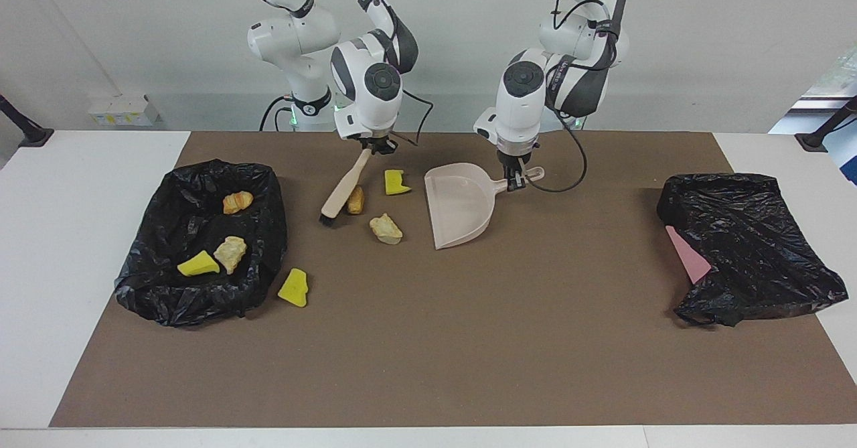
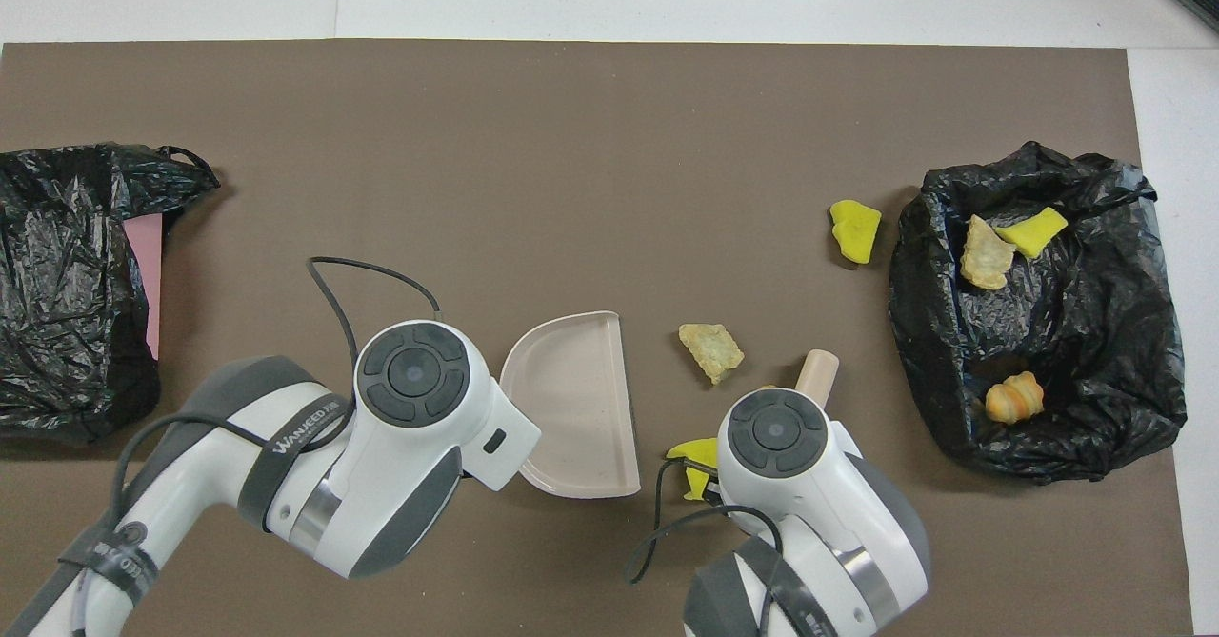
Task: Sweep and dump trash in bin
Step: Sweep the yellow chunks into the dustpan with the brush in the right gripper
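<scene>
Seven pieces of trash show in all. Three lie in the open black bin (image 1: 201, 244) at the right arm's end of the worktop (image 1: 428, 341): one orange-brown lump (image 1: 238, 201), one beige lump (image 1: 230, 254) and one yellow chunk (image 1: 198, 264). Four are still on the worktop: a yellow chunk (image 1: 294, 288) just beside the bin, and three close under the right end effector (image 1: 377, 144), namely a brownish lump (image 1: 355, 199) touching the brush, a yellow piece (image 1: 396, 182) and a beige lump (image 1: 386, 228).

The right end effector is closed on the handle of the one brush (image 1: 344, 187), which slants down so its dark bristles meet the worktop. The left end effector (image 1: 514, 180) is clamped on the handle of the one dustpan (image 1: 460, 203), whose pan lies flat with its open edge turned toward the three loose pieces.

A second black bag (image 1: 750, 247) lies crumpled at the left arm's end, with one pink sheet (image 1: 689, 254) poking out.
</scene>
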Tool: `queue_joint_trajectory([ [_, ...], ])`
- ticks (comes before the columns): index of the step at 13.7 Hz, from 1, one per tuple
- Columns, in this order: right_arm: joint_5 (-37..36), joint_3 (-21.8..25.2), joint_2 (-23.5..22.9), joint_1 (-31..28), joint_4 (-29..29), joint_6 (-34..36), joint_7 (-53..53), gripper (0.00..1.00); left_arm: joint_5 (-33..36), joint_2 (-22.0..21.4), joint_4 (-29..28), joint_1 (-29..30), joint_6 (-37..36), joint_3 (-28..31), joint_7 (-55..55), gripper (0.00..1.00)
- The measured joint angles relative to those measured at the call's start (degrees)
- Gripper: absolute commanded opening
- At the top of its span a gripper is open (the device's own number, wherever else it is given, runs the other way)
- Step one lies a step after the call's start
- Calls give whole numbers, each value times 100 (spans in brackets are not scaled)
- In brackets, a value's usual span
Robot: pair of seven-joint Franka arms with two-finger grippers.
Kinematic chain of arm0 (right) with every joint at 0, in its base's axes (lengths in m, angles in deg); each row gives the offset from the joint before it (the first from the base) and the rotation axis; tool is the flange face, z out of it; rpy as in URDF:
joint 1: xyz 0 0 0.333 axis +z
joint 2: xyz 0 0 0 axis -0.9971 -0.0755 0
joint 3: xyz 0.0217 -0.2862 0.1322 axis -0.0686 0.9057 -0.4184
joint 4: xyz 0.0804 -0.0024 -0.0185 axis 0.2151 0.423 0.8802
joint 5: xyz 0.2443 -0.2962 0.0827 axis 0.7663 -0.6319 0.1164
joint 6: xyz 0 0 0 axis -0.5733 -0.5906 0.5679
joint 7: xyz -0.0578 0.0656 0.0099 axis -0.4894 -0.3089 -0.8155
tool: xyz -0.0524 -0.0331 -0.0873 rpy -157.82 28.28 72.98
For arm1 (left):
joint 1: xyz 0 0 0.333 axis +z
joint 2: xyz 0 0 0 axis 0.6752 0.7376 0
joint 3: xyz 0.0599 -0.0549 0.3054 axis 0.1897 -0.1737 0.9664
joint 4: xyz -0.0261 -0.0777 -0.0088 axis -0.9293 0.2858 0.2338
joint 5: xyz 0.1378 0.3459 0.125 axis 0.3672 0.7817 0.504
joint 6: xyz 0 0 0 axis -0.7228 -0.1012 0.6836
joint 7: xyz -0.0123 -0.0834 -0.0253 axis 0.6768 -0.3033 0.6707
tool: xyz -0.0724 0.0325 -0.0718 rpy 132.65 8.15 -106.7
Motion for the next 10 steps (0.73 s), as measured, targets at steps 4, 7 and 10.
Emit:
queue_joint_trajectory([
  [4, 0, -1, -605, 24, -669, -206, -565, 0, 1, -20, -219, -241, 377, -16, 454, 0],
  [7, -4, 2, -795, 21, -931, -277, -1618, 0, 1, -20, -337, -260, 654, -9, 500, 0],
  [10, -11, 3, -811, 50, -970, -333, -2870, 0, 1, -14, -384, -239, 874, 13, 511, 0],
])
